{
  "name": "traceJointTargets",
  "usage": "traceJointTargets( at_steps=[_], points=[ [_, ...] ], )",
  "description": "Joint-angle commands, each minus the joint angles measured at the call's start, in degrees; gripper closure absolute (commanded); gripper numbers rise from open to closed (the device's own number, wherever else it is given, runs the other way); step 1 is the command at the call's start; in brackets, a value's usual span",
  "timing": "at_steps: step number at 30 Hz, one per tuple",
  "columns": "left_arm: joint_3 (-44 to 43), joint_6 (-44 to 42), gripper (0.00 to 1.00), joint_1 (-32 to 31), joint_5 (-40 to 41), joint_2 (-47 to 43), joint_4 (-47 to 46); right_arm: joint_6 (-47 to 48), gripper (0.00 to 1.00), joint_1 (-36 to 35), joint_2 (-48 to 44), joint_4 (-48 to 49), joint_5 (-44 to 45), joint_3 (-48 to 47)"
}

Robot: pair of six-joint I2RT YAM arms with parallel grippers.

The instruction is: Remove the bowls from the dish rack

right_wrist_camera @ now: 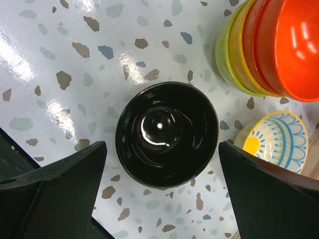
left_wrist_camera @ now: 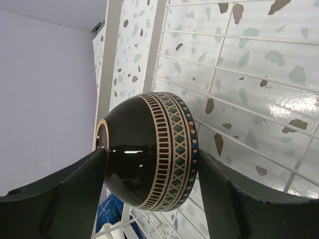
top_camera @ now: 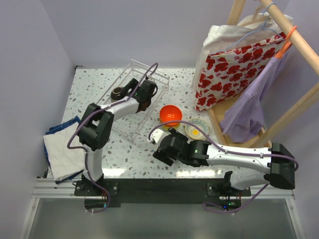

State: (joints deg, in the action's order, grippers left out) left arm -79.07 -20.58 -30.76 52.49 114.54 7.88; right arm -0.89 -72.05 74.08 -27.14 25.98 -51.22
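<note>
The left gripper (left_wrist_camera: 152, 153) reaches into the rack (top_camera: 127, 127) at the upper left of the overhead view. It has closed partway onto a banded bowl (left_wrist_camera: 142, 164) — dark, with a patterned band near the rim, turned upside down. One finger meets its base and the other its rim. Rack wires and speckled counter (top_camera: 94, 79) show behind it.

The right gripper (right_wrist_camera: 162, 144) hangs fully open over a black bowl (right_wrist_camera: 167, 134) that stands upright on the counter, fingers clear of it on both sides — holding nothing. At the upper right of the right wrist view sits a stack (right_wrist_camera: 259, 45) of lime, yellow-orange and orange-red bowls. Just below it is a cream bowl (right_wrist_camera: 271, 142) with a blue-and-yellow pattern.
</note>
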Motion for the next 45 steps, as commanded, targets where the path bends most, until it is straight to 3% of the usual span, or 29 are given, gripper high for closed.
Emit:
traceJointTargets(
  at_steps=[1, 9, 14, 19, 22, 27, 33, 45],
  points=[
    [-1.09, 1.32, 0.41, 0.44, 1.04, -7.40, -2.79, 0.01, 0.01, -0.11, -2.63, 3.49, -0.22, -0.46],
    [-3.81, 9.22, 0.60, 1.32, -4.32, -10.30, 4.23, 0.53, 0.01, -0.11, -4.74, 7.97, -2.24, 0.25],
    [-4.78, 15.29, 0.71, 3.34, -10.46, -12.41, 7.84, 2.27, 0.01, 1.47, -7.37, 16.48, -4.34, 2.09],
    [-5.48, 20.14, 0.77, 5.01, -16.00, -14.52, 9.70, -1.13, 0.01, 11.83, -9.39, 28.24, -17.87, 4.90],
    [-5.92, 23.74, 0.80, 5.63, -19.08, -15.66, 10.84, -0.53, 0.01, 15.09, -8.61, 33.18, -21.49, 4.64],
    [-6.45, 28.30, 0.85, 6.86, -23.22, -16.89, 11.98, -1.04, 0.02, 18.78, -2.65, 38.90, -27.10, 2.09],
    [-6.01, 34.36, 0.90, 9.05, -28.40, -18.65, 11.90, -7.54, 0.01, 24.40, 4.04, 54.01, -32.91, 2.00],
    [-5.13, 43.25, 0.92, 10.81, -37.90, -21.99, 8.03, -13.61, 0.04, 30.12, 24.61, 72.46, -42.67, -9.76]
  ],
)
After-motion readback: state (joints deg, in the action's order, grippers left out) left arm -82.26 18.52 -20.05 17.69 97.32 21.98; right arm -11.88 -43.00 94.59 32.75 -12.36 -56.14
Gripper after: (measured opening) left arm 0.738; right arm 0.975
